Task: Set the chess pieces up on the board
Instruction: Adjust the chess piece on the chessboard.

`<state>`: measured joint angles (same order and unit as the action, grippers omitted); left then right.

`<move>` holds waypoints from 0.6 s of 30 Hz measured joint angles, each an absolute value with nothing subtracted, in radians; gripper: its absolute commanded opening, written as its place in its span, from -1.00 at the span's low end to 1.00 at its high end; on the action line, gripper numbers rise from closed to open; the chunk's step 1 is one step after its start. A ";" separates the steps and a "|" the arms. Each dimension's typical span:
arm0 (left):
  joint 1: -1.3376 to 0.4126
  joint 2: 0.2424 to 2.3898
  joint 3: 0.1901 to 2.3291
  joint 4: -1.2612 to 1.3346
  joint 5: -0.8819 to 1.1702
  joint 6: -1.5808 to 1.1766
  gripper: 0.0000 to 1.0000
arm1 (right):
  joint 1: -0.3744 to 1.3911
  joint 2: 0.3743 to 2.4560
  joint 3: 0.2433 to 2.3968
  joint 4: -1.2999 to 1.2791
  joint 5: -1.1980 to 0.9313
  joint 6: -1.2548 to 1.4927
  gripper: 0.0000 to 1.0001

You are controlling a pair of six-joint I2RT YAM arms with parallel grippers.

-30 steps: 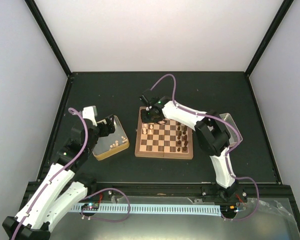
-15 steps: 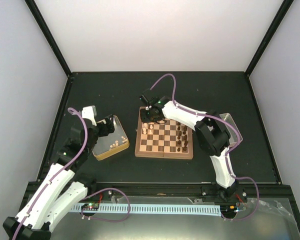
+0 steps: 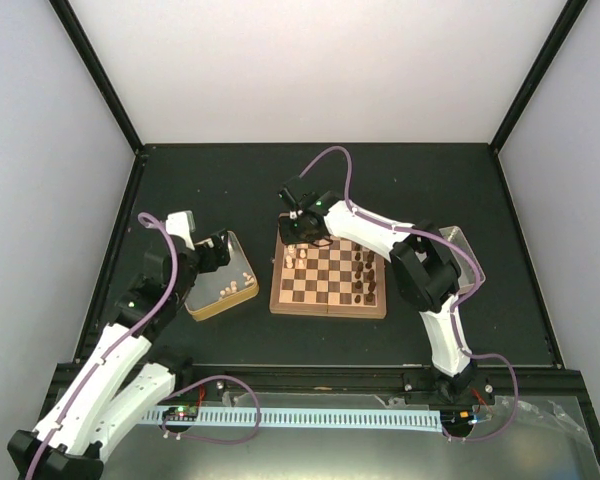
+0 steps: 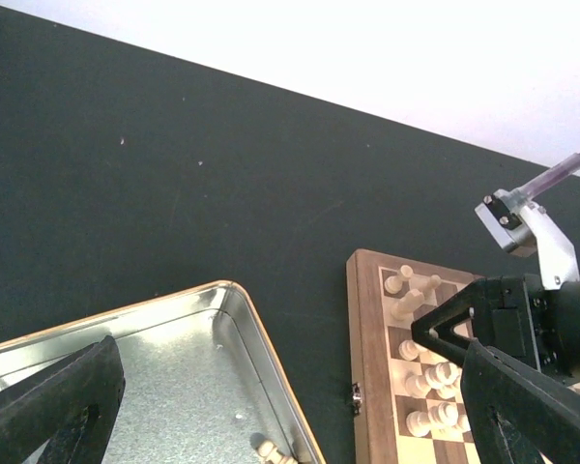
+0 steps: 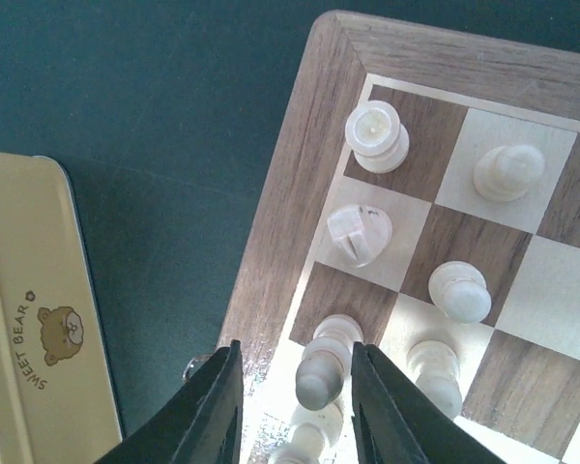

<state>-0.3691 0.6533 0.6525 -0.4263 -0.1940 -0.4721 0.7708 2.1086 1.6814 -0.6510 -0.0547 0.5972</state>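
Inside the tin [image 3: 212, 297] lie a few pale chessmen [image 3: 236, 286] (count unclear) beneath wide-apart left jaws; right jaws loosely straddle a pale piece [image 5: 321, 365] on the board [image 5: 280, 193].

I work in a robot lab, inside a closed test cell. My table [image 3: 230, 190] is a flat dark sheet, walled by plain white panels [image 3: 320, 70] set in black frame bars [image 3: 95, 75]. My two white arms, left [image 3: 110, 360] and right [image 3: 445, 330], are bolted at its near edge, with purple cables [image 3: 330, 160] looping off them. A slotted cable duct [image 3: 310, 417] and a small bare circuit board [image 3: 180, 413] run along the front rail. A chessboard [image 3: 328, 290] and a tin [image 3: 208, 300] sit on the table.
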 measured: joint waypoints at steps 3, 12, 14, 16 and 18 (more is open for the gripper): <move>-0.365 0.667 0.653 -0.426 -0.190 -0.472 0.95 | 0.770 2.109 1.689 -0.651 -0.055 0.592 -0.30; -0.346 0.719 0.636 -0.407 -0.178 -0.474 0.98 | 0.747 2.001 1.626 -0.635 -0.052 0.584 -0.15; -0.346 0.734 0.594 -0.384 -0.173 -0.488 0.98 | 0.743 1.930 1.575 -0.626 -0.043 0.583 -0.12; -0.346 0.761 0.553 -0.375 -0.163 -0.509 0.97 | 0.741 1.853 1.515 -0.612 -0.027 0.582 -0.09; -0.346 0.809 0.522 -0.375 -0.149 -0.532 0.97 | 0.739 1.765 1.433 -0.587 -0.008 0.583 -0.06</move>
